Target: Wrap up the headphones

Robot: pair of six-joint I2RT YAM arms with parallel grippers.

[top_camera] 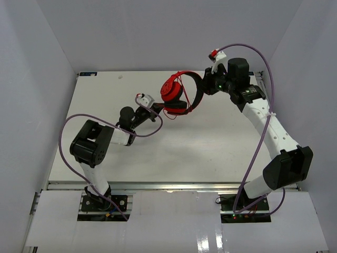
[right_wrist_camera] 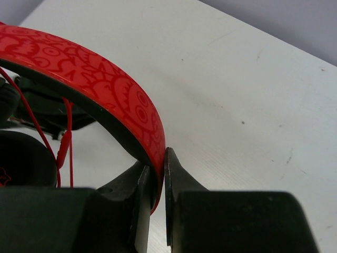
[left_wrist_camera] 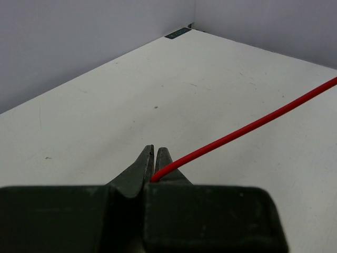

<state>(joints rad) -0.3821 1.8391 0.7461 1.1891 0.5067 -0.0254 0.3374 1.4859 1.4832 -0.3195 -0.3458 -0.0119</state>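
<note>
The table (top_camera: 200, 153) is a flat white board with a matte top, marked by faint scratches and a few small dark specks (left_wrist_camera: 155, 107). A short dark strip (top_camera: 87, 74) lies flat at its far left corner. The headphones (top_camera: 176, 95) are over the far middle, held clear of the top.

Red over-ear headphones (top_camera: 172, 90): patterned red headband (right_wrist_camera: 105, 84) with black inner lining, black ear pads, round red cups. They sit over the far middle of the table (top_camera: 210, 153), lifted, cups toward its left. Headband clamped in right gripper (right_wrist_camera: 156, 163). Thin red cord (left_wrist_camera: 247, 128) runs straight, pinched in left gripper (left_wrist_camera: 156, 153).
</note>
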